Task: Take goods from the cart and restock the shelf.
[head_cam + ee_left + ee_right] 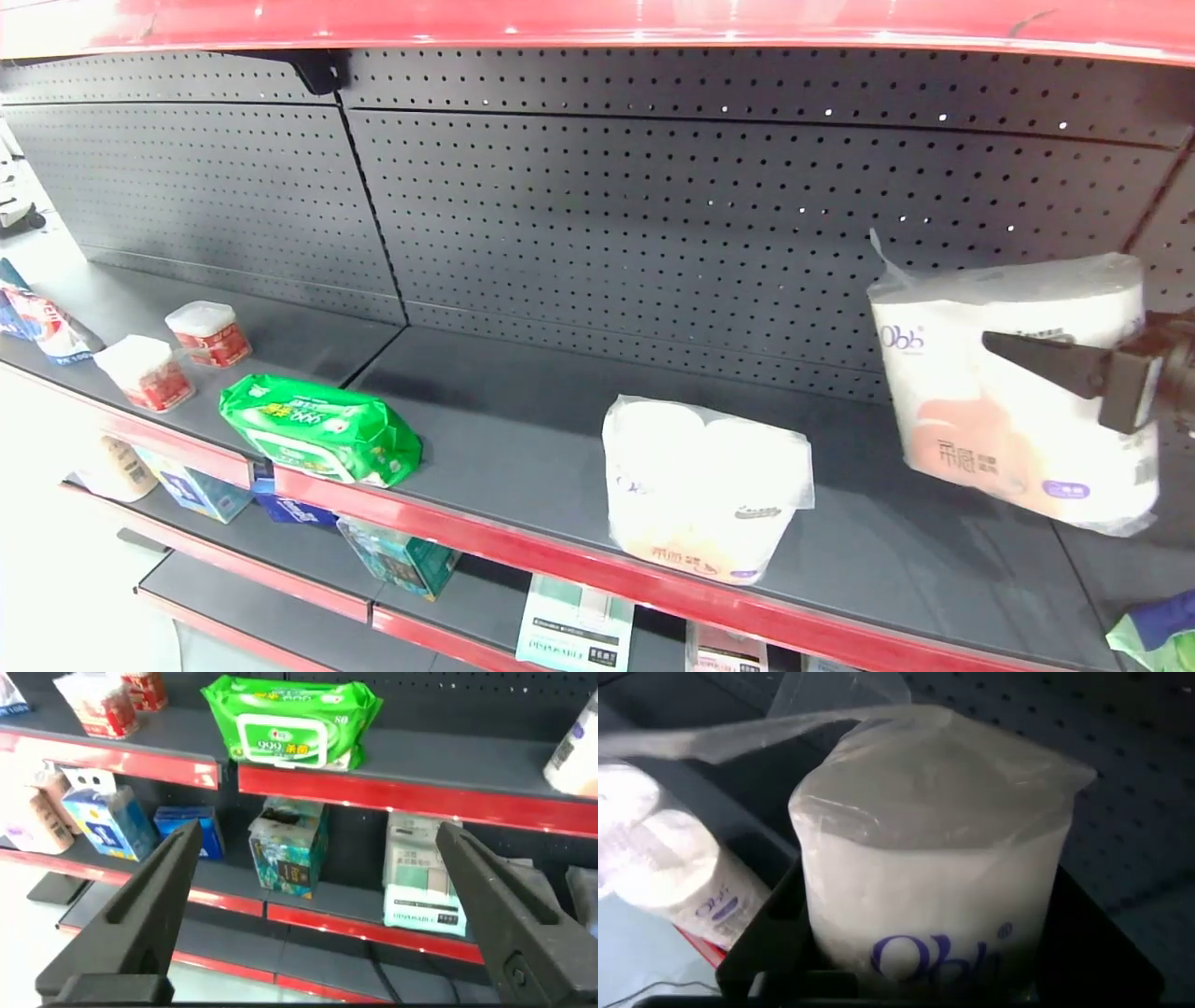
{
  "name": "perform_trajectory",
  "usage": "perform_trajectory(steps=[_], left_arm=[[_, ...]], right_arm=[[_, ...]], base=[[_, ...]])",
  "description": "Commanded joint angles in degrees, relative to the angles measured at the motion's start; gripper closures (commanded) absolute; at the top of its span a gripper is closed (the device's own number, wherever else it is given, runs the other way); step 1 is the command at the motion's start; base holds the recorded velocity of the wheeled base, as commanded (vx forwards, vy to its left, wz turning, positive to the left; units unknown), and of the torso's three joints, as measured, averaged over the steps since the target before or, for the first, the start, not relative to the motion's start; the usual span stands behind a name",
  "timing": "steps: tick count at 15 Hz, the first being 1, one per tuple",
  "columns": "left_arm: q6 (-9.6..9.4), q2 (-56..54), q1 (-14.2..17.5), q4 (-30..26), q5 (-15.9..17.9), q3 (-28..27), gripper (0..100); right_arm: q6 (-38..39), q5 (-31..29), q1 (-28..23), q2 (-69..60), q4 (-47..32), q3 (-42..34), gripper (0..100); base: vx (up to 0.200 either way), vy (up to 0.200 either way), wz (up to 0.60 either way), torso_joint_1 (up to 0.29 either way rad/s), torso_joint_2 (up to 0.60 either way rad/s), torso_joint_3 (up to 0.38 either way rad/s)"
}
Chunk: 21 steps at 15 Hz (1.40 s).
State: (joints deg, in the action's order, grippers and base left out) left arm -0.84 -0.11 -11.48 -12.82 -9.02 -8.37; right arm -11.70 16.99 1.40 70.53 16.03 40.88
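Placing step — right gripper (936, 952) clamps a tissue-roll pack (1018, 401) over the shelf (523, 420); next, lower it beside the shelved pack (705, 485).

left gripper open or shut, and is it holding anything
Open and empty. The left gripper's two fingers stand wide apart with nothing between them; the shelf shows through the gap.

Shelf (523, 411): dark grey deck, red front lip, perforated back panel. Lying on it, left to right:
- blue-and-red packet (47, 327), far left, partly cut off
- two small white tubs with red labels (147, 371) (209, 333), near each other
- green wipes pack (319, 429), at the near lip
- pack of toilet rolls (705, 485), right of centre, near lip

Lower shelf (280, 551): what look like tissue boxes (397, 557).
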Motion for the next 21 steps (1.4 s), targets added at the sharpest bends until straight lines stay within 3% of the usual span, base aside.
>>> perform_trajectory(steps=[1,2,4,6,7,12,14,15,16,21], left_arm=[[-0.21,0.11,0.06,1.05,0.41,0.03,0],[0.4,0.11,1.29,3.6,-0.03,-0.85,0],[2.51,0.11,4.72,3.33,-0.73,-1.38,0],[2.6,0.11,5.07,3.24,-5.83,-0.94,0],[2.77,0.11,5.16,3.33,-6.71,-0.85,0],[2.86,0.46,18.6,2.45,-8.03,2.22,0],[3.39,0.11,20.01,3.07,-5.74,2.84,0],[6.03,0.11,20.8,10.98,3.48,6.62,0],[5.76,0.11,21.68,15.72,8.32,8.37,0],[5.41,0.11,21.68,14.05,8.14,8.11,0]], right_arm=[[-0.25,4.19,0.62,10.59,5.33,0.26,100],[-0.51,4.36,2.47,14.02,8.14,0.52,100],[-0.69,4.28,3.61,15.77,9.98,0.26,100],[-0.69,4.19,5.1,15.95,9.98,0.08,100],[-0.69,4.19,5.19,15.95,9.9,0.08,100],[-0.95,4.1,5.1,17.0,9.98,1.05,100],[-1.13,4.1,4.84,17.09,9.98,1.05,100],[-1.13,4.1,4.84,17.09,9.98,0.52,100],[-1.13,4.1,4.84,17.18,9.98,0.35,100],[-1.3,4.1,4.84,18.06,10.07,0.17,100]], base=[[0.0,0.0,0.0,0.0,0.0,0.0],[0.0,0.0,0.0,0.0,0.0,0.0],[0.0,0.0,0.0,0.0,0.0,0.0],[0.0,0.0,0.0,0.0,0.0,0.0],[0.0,0.0,0.0,0.0,0.0,0.0],[0.0,0.0,0.0,0.0,0.0,0.0],[0.0,0.0,0.0,0.0,0.0,0.0],[0.0,0.0,0.0,0.0,0.0,0.0],[0.0,0.0,0.0,0.0,0.0,0.0],[0.0,0.0,0.0,0.0,0.0,0.0]])
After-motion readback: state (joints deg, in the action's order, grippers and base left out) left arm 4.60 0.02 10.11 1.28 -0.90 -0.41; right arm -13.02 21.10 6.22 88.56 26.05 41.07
